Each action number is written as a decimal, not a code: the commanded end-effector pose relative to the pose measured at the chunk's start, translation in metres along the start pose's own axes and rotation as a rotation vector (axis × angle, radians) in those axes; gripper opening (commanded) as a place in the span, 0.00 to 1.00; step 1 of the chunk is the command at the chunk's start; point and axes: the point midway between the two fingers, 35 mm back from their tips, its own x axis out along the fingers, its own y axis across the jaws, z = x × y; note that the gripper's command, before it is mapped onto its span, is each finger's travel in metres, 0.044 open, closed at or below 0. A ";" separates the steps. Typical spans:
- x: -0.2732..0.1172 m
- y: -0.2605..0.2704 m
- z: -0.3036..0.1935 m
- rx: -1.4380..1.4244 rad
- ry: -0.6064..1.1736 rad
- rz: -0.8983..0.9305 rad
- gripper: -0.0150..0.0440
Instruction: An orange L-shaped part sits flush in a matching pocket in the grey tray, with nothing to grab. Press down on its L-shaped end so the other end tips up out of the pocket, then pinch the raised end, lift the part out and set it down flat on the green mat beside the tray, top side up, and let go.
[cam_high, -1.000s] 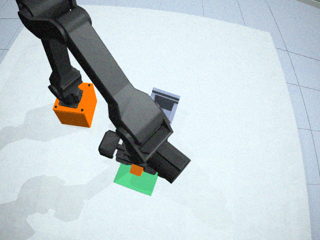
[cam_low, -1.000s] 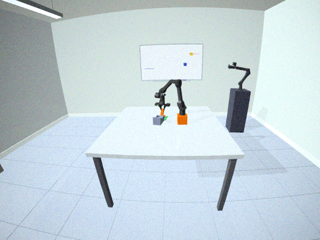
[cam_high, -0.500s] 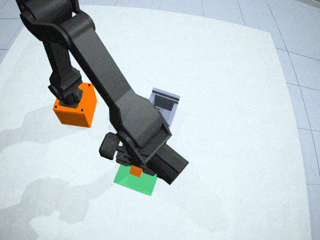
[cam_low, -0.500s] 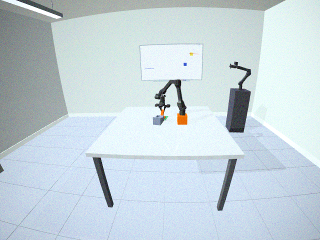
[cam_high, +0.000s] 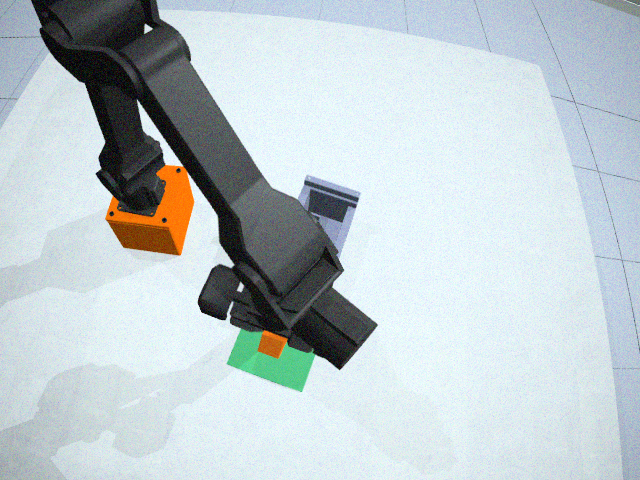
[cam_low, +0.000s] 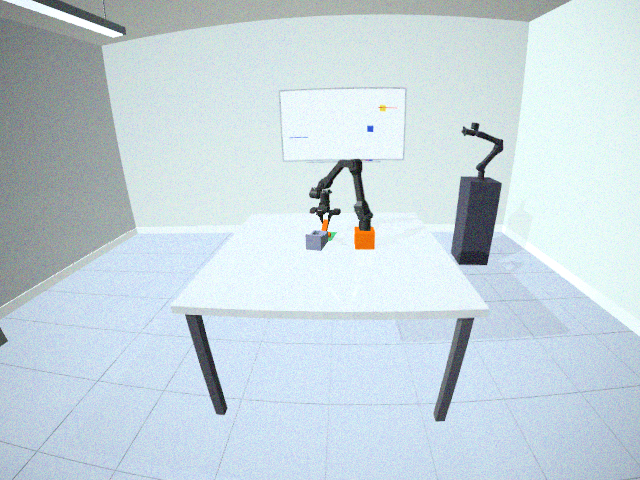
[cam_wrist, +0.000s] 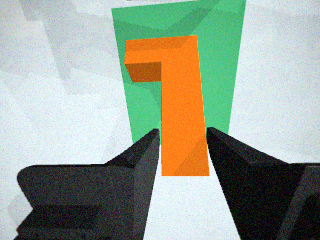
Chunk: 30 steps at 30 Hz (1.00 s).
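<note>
The orange L-shaped part (cam_wrist: 182, 100) (cam_high: 272, 345) (cam_low: 325, 225) is out of the tray and over the green mat (cam_wrist: 225, 60) (cam_high: 279, 369) (cam_low: 332, 235). It stands steeply, with its L-shaped end down at the mat and its straight end up between my fingers. My gripper (cam_wrist: 182, 133) (cam_high: 271, 333) (cam_low: 324, 217) is right above the mat. Its fingers stand just off the part's two sides, slightly open. The grey tray (cam_high: 330, 187) (cam_low: 315, 241) stands beside the mat, and its dark pocket shows no part. The arm hides most of the part in the top view.
The arm's orange base block (cam_high: 155, 217) (cam_low: 364, 238) stands on the white table, beside the tray and mat. A second arm on a dark pedestal (cam_low: 475, 219) stands off the table at the right.
</note>
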 end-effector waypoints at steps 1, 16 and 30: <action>-0.003 -0.001 0.000 0.000 0.000 0.000 0.70; -0.087 -0.005 -0.002 -0.005 0.009 -0.024 0.93; -0.087 -0.005 -0.002 -0.005 0.009 -0.024 0.93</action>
